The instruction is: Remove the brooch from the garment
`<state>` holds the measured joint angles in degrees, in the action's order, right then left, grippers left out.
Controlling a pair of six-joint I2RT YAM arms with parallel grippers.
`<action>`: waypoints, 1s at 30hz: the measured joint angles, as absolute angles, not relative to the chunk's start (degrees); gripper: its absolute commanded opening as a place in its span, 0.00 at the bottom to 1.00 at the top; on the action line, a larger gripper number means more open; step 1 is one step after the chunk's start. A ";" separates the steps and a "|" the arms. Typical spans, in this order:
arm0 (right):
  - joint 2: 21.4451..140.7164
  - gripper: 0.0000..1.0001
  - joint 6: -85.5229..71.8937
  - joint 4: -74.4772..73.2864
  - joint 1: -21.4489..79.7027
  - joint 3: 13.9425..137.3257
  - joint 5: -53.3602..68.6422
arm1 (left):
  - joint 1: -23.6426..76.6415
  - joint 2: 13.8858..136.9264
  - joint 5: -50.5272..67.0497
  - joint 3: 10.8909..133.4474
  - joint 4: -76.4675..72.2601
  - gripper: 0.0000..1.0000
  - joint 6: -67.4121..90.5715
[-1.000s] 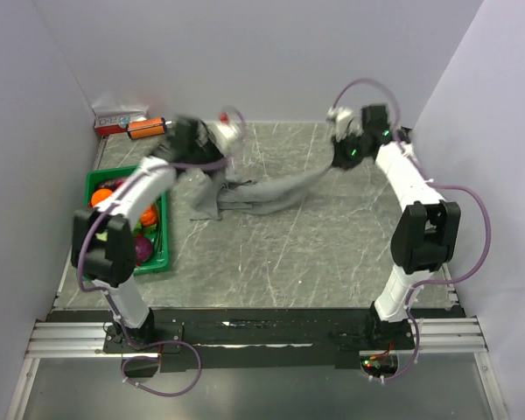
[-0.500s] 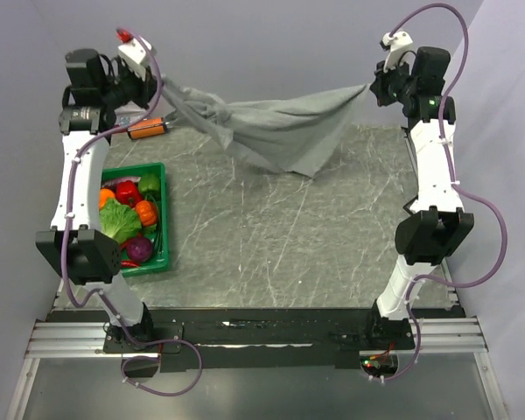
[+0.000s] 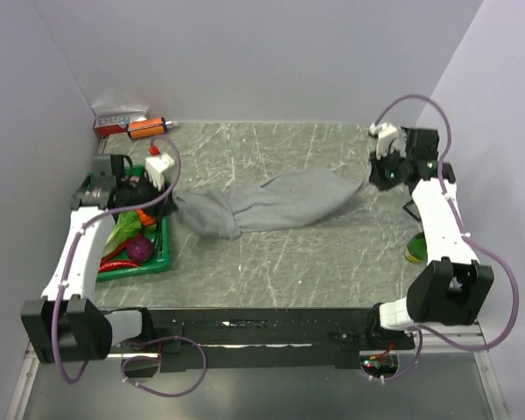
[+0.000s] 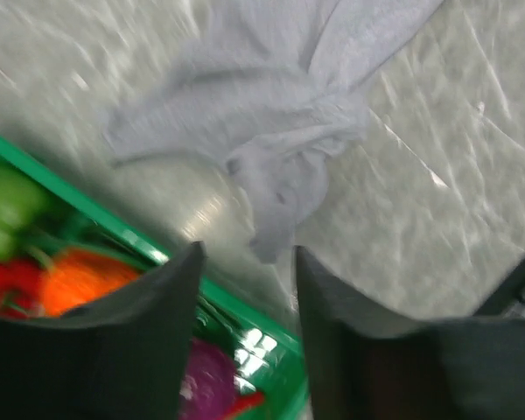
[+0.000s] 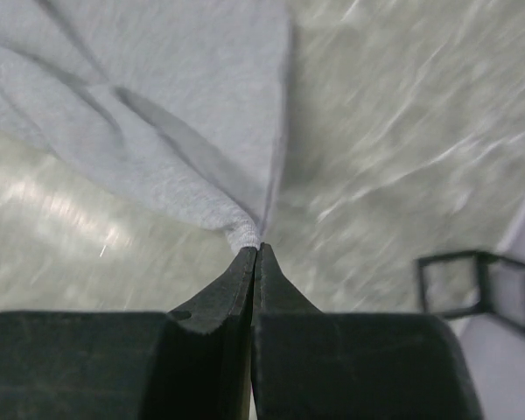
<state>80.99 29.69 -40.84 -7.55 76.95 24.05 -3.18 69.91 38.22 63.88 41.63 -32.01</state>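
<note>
The grey garment (image 3: 280,201) lies rumpled across the middle of the table, stretched from left to right. My right gripper (image 3: 378,178) is shut on its right hem, and in the right wrist view the cloth (image 5: 157,114) runs straight out of the pinched tips (image 5: 256,248). My left gripper (image 3: 164,194) is open at the garment's bunched left end, over the crate's edge. In the left wrist view the gripper (image 4: 245,254) has nothing between its fingers, and the cloth (image 4: 280,149) lies just beyond them. The brooch is hidden.
A green crate (image 3: 131,269) of vegetables stands at the left under my left arm, its rim (image 4: 87,210) close below the fingers. An orange item (image 3: 145,129) and a red-white box (image 3: 118,118) sit at the back left. A small black frame (image 5: 481,289) and a green-yellow ball (image 3: 416,249) are near the right arm.
The garment hung stretched in the air between both raised arms; now it lies on the table. My left gripper has opened and let go of it.
</note>
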 measured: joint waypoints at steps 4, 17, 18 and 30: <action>79.26 0.00 31.27 -43.24 -7.51 69.93 25.12 | -3.16 67.79 36.56 59.05 42.65 0.66 -30.70; 88.03 0.00 27.46 -42.11 -5.98 75.09 27.31 | -1.30 103.88 22.96 82.41 29.02 0.62 -3.95; 88.23 0.00 27.09 -41.67 -5.98 75.46 27.53 | -1.21 105.51 21.30 82.78 28.71 0.62 -2.94; 88.97 0.00 25.36 -41.32 -5.98 76.23 28.56 | 4.93 118.15 8.67 92.75 30.00 0.55 -2.72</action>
<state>88.97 25.36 -41.32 -5.98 76.23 28.56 4.93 118.15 8.67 92.75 30.00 -2.72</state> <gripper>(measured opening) 0.007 0.572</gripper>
